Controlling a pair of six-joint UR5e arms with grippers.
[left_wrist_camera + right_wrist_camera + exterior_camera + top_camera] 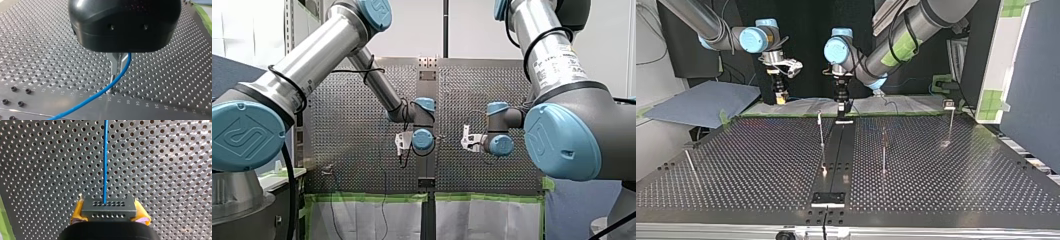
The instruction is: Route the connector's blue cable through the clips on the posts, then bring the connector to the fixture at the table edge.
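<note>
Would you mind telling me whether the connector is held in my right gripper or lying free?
Held: the connector sits between my right gripper's yellow pads, blue cable leaving it.

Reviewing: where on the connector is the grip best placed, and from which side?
Grip the connector by its two short ends, approaching from the back, opposite the holed face where the blue cable exits. It is a flat block, and my right gripper holds it so, cable clear.
</note>
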